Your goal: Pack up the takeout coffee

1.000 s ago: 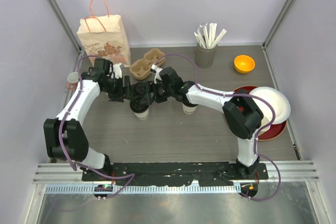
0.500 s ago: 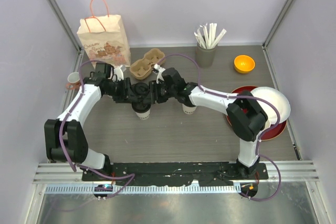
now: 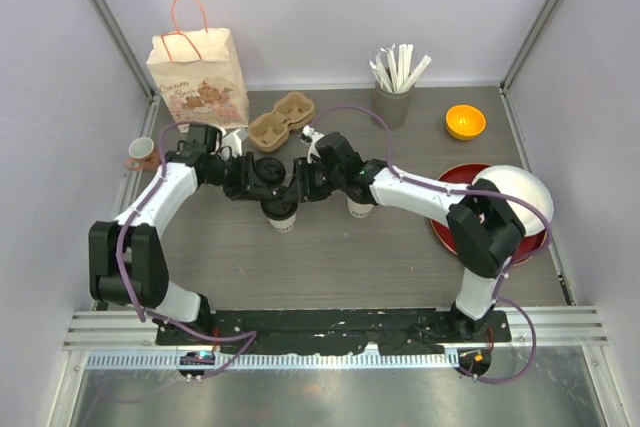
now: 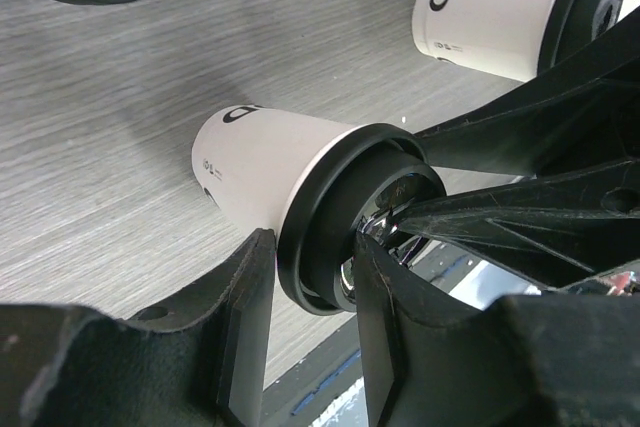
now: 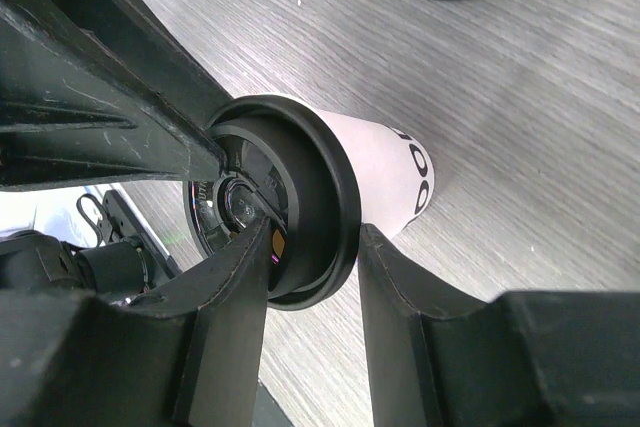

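Coffee [image 3: 281,215]: lidded cup upright left of centre on the table [image 3: 350,272]. The left gripper [image 4: 312,257] and right gripper [image 5: 313,237] meet over it, each part-closed pair of fingers pressed to opposite sides of the black lid [image 4: 310,207]. Around it: second cup [image 3: 360,207] just right, under the right arm; carrier [image 3: 280,119] close on the far side; bag [image 3: 200,72] far left; mug [image 3: 140,152] at the left edge; stirrer pot [image 3: 392,105] and orange bowl [image 3: 465,122] far right; white bowl [image 3: 525,192] on the red plate [image 3: 525,247] at the right edge. Room: both forearms bar the coffee's left and right, while bare tabletop lies open on the near side as far as the arm bases.
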You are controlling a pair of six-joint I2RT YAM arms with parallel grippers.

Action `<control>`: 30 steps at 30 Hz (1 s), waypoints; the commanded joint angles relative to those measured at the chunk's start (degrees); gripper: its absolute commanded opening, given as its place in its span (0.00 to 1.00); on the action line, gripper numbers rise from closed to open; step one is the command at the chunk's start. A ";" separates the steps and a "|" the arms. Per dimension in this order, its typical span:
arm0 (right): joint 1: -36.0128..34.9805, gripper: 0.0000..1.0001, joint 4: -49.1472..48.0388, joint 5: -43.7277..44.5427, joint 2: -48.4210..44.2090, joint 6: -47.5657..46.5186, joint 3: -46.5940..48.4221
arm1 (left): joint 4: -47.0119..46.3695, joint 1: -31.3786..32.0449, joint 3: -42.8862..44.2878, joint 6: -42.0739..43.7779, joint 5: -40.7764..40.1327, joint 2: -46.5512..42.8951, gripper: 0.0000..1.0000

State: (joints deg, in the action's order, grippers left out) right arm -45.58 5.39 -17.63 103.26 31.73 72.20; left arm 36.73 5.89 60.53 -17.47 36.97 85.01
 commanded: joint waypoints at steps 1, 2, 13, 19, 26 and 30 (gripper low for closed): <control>-0.47 0.38 6.56 1.98 -6.48 0.61 -3.63 | -2.45 2.19 -1.30 0.42 -0.67 0.68 0.39; -0.47 0.38 6.48 2.68 -7.54 1.23 -4.61 | -2.54 3.15 -0.86 0.60 -0.24 0.68 0.40; -0.82 0.37 5.78 8.31 -12.56 4.13 -10.86 | -1.22 2.73 2.75 1.57 7.49 0.07 0.62; -0.82 0.37 6.04 8.66 -10.80 4.05 -9.72 | -0.87 -0.44 3.11 1.74 8.82 0.77 0.53; -1.00 0.36 7.09 9.10 -10.80 3.87 -9.45 | -2.80 1.49 0.11 0.86 9.00 1.91 0.48; -1.00 0.36 6.83 9.19 -11.42 4.13 -10.50 | -4.99 2.72 -1.73 0.07 8.30 2.70 0.48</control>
State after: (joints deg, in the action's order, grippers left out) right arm -46.19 9.43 -11.57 92.38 36.38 62.13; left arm 35.22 7.49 60.34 -16.73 44.18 87.15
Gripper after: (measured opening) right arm 0.419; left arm 0.481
